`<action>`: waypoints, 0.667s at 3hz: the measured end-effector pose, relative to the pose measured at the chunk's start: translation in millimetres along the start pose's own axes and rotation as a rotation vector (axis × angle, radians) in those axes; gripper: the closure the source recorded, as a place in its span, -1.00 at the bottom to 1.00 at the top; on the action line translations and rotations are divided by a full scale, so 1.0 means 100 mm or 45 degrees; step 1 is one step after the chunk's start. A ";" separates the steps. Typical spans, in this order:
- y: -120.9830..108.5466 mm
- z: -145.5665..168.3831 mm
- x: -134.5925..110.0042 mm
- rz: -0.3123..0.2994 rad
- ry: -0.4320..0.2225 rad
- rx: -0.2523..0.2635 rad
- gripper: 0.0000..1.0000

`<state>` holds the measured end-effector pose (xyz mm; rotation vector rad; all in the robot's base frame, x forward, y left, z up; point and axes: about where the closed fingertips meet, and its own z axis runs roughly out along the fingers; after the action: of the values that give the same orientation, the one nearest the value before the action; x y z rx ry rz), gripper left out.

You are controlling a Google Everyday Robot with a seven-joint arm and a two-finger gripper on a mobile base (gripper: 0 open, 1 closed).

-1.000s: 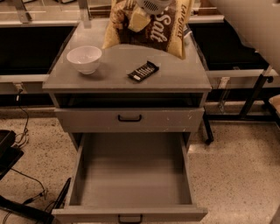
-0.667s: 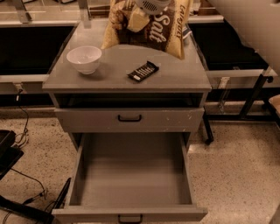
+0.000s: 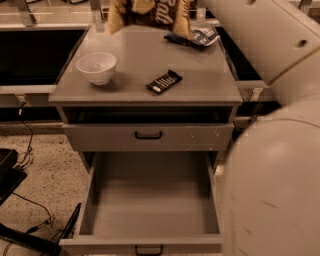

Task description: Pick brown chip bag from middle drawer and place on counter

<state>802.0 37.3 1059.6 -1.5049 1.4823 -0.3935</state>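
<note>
Movement shows against 1 second ago: the brown chip bag (image 3: 150, 15) sits higher, its top cut off by the upper edge. It is over the rear of the counter (image 3: 135, 55) surface, behind and right of the white bowl (image 3: 96, 67); contact cannot be told. 1 blue-and-white snack bag (image 3: 197, 37) is now uncovered, further right of the bowl. The black bar (image 3: 164, 81), just right of the bowl, has not moved. The middle drawer (image 3: 150, 200) stands open below the bowl. The pincer is above the bag; it is shut. The arm (image 3: 270, 185) now fills more of the right.
</note>
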 end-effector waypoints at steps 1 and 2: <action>-0.18 0.66 -0.32 -0.158 -0.113 0.068 1.00; -0.14 1.28 -0.55 -0.296 -0.148 0.087 1.00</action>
<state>898.0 134.6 1028.8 -1.6227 1.1963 -0.4815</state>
